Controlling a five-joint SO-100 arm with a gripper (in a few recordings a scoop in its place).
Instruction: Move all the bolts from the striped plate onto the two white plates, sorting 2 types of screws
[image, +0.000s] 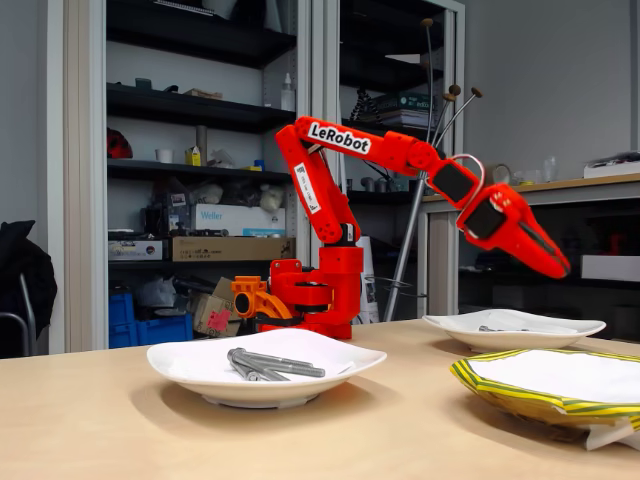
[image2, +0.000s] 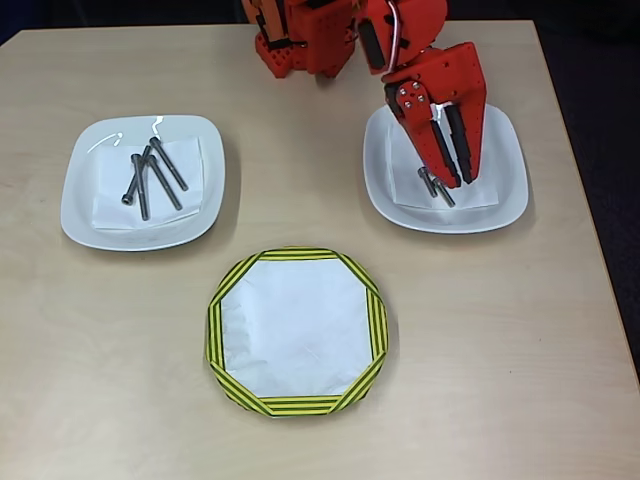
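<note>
Bolts sorted onto two white plates.
Longer bolts fill the left-edge plate; shorter bolts lie under the gripper (fingers nearly together, pinching nothing) on the right plate.

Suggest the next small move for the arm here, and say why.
Probably lift and retract toward rest: the striped plate holds no bolts, the long bolts lie on the left white plate, and the hand hovers over short ones on the right white plate.
</note>
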